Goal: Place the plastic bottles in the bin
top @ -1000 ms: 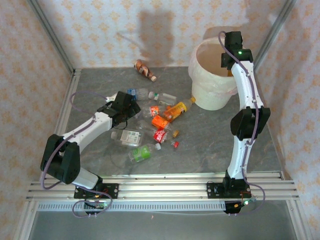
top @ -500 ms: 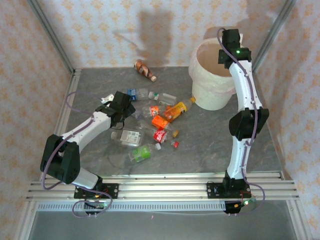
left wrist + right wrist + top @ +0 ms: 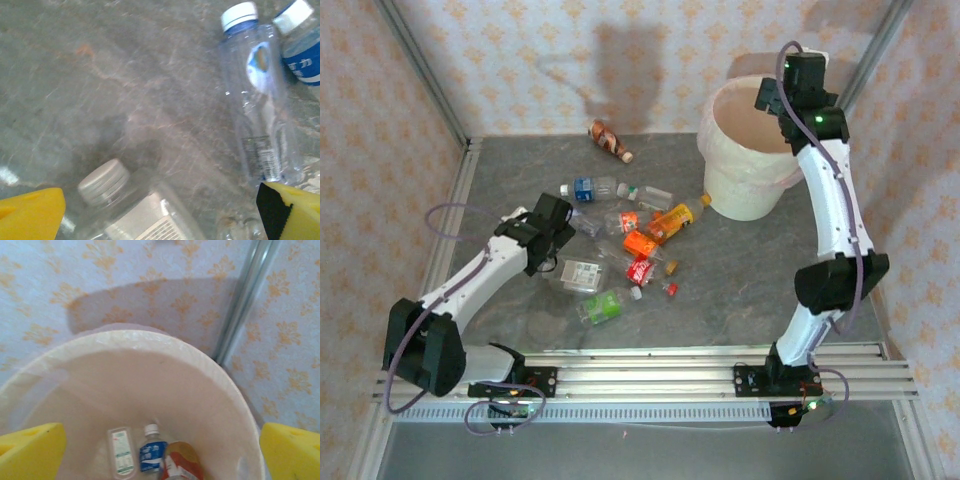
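The left hand [image 3: 159, 210] hung open, its yellow fingers [image 3: 31, 215] spread wide, low over the grey stone-patterned worktop [image 3: 100, 75]. Directly beneath it lay a clear plastic bottle with a pale grey cap [image 3: 104, 183]. The cap sat near the finger on the wrist view's left, and the body ran down and rightward out of the picture. That long axis lay slantwise to the line on which the fingers would close, so a small turn of the wrist looked needed before coming down.

Further off, a clear bottle with a blue-ringed white cap [image 3: 260, 110] lay just beside a blue-labelled bottle [image 3: 301, 50]. Only the first one's base was near enough for the other finger to nudge.

From above, an orange bottle [image 3: 672, 218], a red-labelled bottle [image 3: 642, 270] and a green-labelled bottle [image 3: 603, 305] lay clustered just beside that hand, and a brown bottle [image 3: 608, 140] lay alone by the back wall. The right hand [image 3: 162, 440] stood open and empty over the large round cream-white bin [image 3: 150, 385], where three bottles already lay. The left arm was clearly nearer the pile.
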Controlling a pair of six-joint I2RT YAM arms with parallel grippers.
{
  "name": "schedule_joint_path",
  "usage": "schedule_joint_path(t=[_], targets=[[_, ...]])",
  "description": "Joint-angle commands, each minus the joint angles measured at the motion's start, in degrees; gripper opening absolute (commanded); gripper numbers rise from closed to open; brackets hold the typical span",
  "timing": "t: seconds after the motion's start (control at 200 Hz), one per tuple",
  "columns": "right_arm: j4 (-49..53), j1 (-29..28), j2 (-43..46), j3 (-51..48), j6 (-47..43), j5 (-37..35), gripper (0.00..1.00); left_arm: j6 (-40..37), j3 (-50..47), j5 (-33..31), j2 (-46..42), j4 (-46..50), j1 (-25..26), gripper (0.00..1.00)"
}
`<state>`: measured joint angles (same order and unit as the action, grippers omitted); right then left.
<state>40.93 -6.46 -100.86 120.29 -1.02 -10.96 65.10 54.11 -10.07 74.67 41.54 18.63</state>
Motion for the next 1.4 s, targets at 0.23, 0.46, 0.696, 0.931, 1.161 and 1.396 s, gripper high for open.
schedule_joint_path(t=[0.23, 0.46, 0.696, 0.931, 1.161, 1.396], targets=[[-13.50, -0.84, 11.47, -13.07, 5.35, 24.90, 1.00, 16.23, -6.50, 10.50, -1.00, 2.20, 0.30, 1.00], [-16.65, -0.92, 16.74, -20.17, 3.80, 29.80, 1.00, 24.24, -7.14, 7.21, -0.78, 1.83, 1.06, 1.00], [-18.90, -0.92, 20.42, -25.37, 1.28, 30.08, 1.00, 27.79, -7.48, 8.01, 1.68, -4.05, 1.05, 1.00], [-18.86, -0.92, 20.98, -26.92, 2.15, 32.51, 1.00, 27.86, -5.92, 9.12, 6.98, -6.22, 1.06, 1.00], [-17.69, -0.92, 21.32, -27.69, 1.47, 33.09, 1.00, 26.57, -4.27, 8.13, 10.93, -6.21, 1.06, 1.00], [-16.36, -0.92, 21.41, -27.65, 0.67, 33.72, 1.00, 26.35, -5.53, 9.27, 13.81, -10.10, 1.11, 0.98]])
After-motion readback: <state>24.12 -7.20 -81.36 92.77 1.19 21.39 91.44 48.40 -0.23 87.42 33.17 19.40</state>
